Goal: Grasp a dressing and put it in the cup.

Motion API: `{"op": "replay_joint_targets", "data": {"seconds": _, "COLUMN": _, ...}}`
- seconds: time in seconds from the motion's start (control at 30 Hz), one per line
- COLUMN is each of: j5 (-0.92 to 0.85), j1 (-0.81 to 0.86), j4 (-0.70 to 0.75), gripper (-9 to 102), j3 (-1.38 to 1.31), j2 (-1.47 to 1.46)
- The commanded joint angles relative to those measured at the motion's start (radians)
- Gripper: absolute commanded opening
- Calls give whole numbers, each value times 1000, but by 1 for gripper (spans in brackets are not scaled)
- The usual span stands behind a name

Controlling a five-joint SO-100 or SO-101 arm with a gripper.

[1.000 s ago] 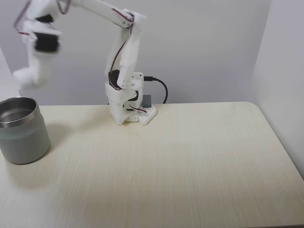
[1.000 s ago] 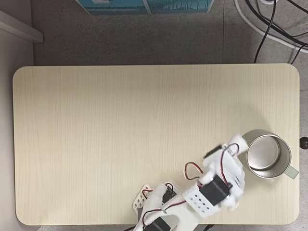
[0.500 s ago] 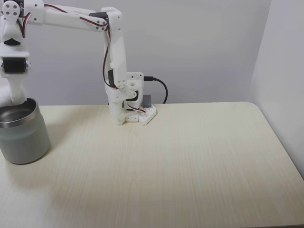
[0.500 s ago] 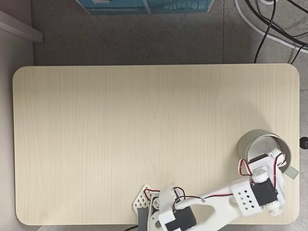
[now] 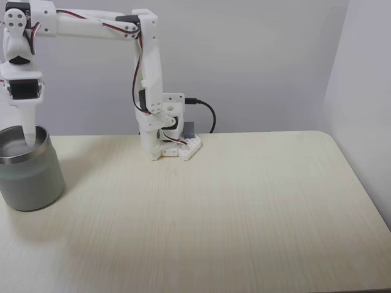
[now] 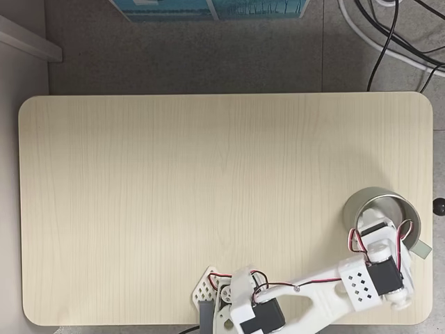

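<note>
The dressing cannot be made out in either fixed view; if it is carried, it is hidden between the fingers or already down inside the cup (image 5: 27, 171), so I cannot tell where it lies or how its long axis runs. The cup stands at the far left of the front view, near the table (image 5: 244, 207) edge there, and in the view from above it sits close to the right edge (image 6: 379, 206). The gripper (image 5: 27, 137) points straight down with its tips dipping just inside the steel rim, toward the cup's far side. From above, the wrist covers much of the cup's mouth (image 6: 381, 240). Whether the fingers are apart, together, or clamped on something cannot be told, since rim and wrist hide them.

The coming move seems to turn on this vertical line: anything let go should fall straight into the cup. The tips are near the rim, so withdrawal probably wants a straight lift. The tabletop right of the cup in the front view lies bare up to the arm's base (image 5: 168, 143).
</note>
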Motion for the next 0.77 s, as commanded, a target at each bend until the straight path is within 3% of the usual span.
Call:
{"op": "replay_joint_targets", "data": {"seconds": 0.0, "j5": 11, "j1": 0, "j4": -9, "gripper": 23, "j3": 3, "j2": -15}}
{"op": "replay_joint_targets", "data": {"seconds": 0.73, "j5": 78, "j1": 3, "j4": -41, "gripper": 21, "j3": 12, "j2": 8}}
